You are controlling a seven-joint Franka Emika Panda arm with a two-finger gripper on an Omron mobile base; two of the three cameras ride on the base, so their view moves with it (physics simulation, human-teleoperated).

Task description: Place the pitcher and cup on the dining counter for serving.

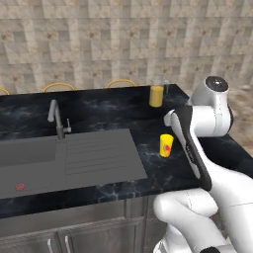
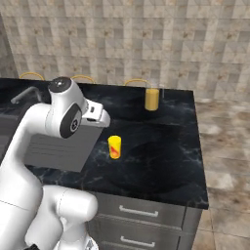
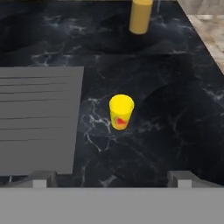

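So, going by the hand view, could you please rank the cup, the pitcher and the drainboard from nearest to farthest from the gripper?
1. Drainboard, left of the open gripper.
2. Cup, ahead, centre.
3. Pitcher, far end of the counter.

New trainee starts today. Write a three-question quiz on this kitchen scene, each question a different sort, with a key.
1. True or false: the cup stands upright on the dining counter.
2. What lies nearest the cup's side? A) drainboard B) faucet C) pitcher
3. Fill in: the pincer is ____ and holds nothing.

Key: 1 true; 2 A; 3 open.
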